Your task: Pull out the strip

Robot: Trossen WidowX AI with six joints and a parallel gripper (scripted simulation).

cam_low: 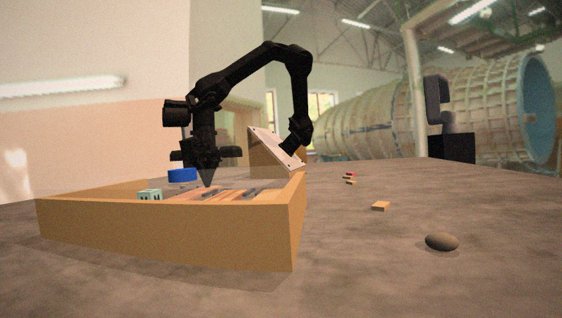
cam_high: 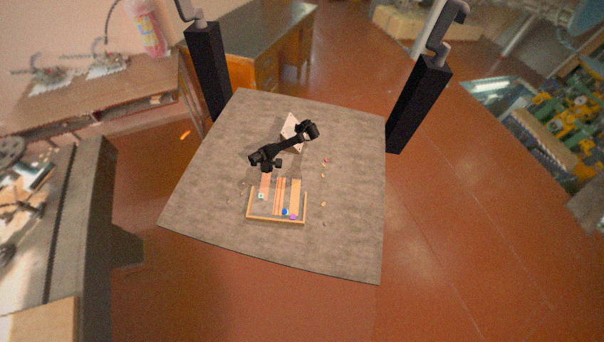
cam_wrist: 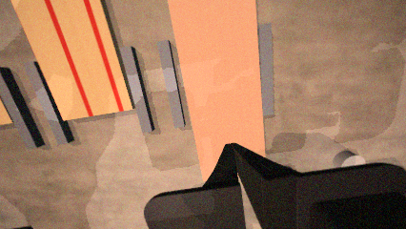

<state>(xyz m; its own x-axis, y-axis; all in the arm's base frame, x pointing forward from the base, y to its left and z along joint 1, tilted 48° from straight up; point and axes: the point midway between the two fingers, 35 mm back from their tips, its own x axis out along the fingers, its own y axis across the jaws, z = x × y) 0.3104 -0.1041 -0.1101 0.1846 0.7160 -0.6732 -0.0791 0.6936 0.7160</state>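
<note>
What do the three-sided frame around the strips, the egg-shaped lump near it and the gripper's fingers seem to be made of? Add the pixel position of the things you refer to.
The three-sided frame (cam_high: 275,219) (cam_low: 165,232) looks like matte, pale wood, judging by its even tan colour. The egg-shaped lump (cam_high: 325,224) (cam_low: 441,241) may be dull stone: brown, rounded, without shine. The gripper's fingers (cam_low: 207,177) seem dark plastic or coated metal; their flat black surface leaves either possible.

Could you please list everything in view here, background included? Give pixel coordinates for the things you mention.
Tabletop (cam_high: 339,245) (cam_low: 354,275) (cam_wrist: 334,95): one, grey-brown, underneath
Three-sided frame (cam_high: 275,219) (cam_low: 165,232): one, wooden, on tabletop
Strips: three, salmon, red-striped, plain orange, side by side
Guides (cam_wrist: 267,72): at least five, grey, beside strips
Labelled cube (cam_high: 260,196) (cam_low: 150,194): one, pale green, at salmon strip's end
Round piece (cam_high: 284,211) (cam_low: 181,174): one, blue, inside frame
Block (cam_high: 293,216): one, purple, near frame wall
Scattered bits: several, orange, red, brown, outside frame
Pillars: two, black, behind tabletop
Workshop furniture, machinery: several, mixed, background
Mounting plate (cam_high: 290,122) (cam_low: 272,148): one, whitish, tilted, arm's foot
Arm (cam_high: 283,146) (cam_low: 252,59): one, black, above tabletop
Tool (cam_high: 266,170) (cam_low: 207,185) (cam_wrist: 231,148): one, black, shut, over salmon strip
</note>
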